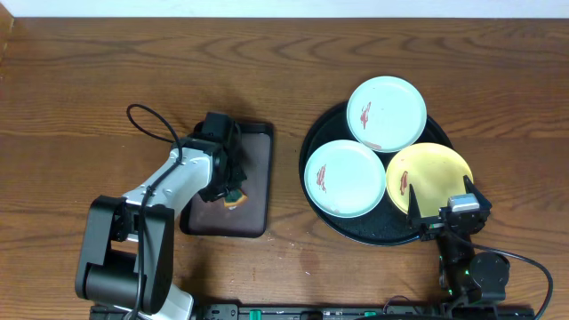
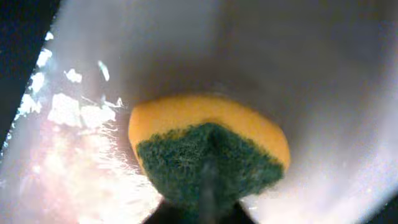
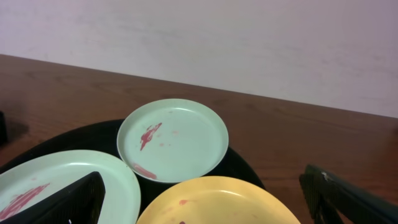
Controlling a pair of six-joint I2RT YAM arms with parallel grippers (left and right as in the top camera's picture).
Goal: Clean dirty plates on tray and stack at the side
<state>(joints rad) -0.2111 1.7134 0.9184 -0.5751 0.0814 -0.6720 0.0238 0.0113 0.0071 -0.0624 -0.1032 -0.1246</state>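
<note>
Black and round, the tray holds all three dirty plates — two pale blue-white at its 12 and 9 o'clock, the yellow plate at 3. The right gripper hangs at the tray's 4 o'clock rim, its fingers spread wide with the yellow plate's near edge between them. Well off at 9 o'clock, the left gripper sits low over a small dark rectangular tray at a yellow-and-green sponge — whether it pinches the sponge, I cannot tell.
</note>
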